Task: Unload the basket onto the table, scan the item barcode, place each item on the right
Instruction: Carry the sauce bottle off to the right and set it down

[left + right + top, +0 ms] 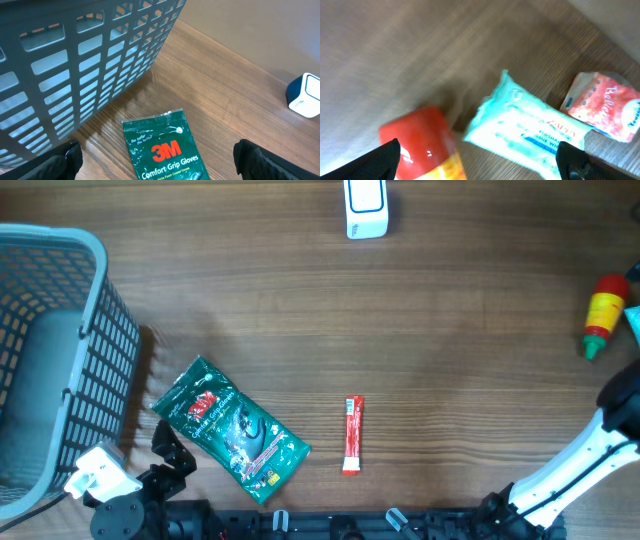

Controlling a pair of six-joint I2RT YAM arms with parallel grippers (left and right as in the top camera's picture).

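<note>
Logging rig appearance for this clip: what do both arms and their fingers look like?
The left arm is black, carrying a white block-shaped part. The right arm has a white tubular link between black joints. The left fingers and right fingers are matte black.

Table (450, 330): brown wood grain.
Basket (60, 242): grey-blue, slotted grid.
Glove packet (232, 430): dark green, red logo, white lettering.
Stick sachet (353, 435): red, white ends.
Scanner (366, 207): white, blue trim.
Bottle (604, 315): red and yellow, green cap.
Wipes pack (530, 127): pale turquoise.
Tissue pack (607, 105): orange-red, white lettering.
</note>
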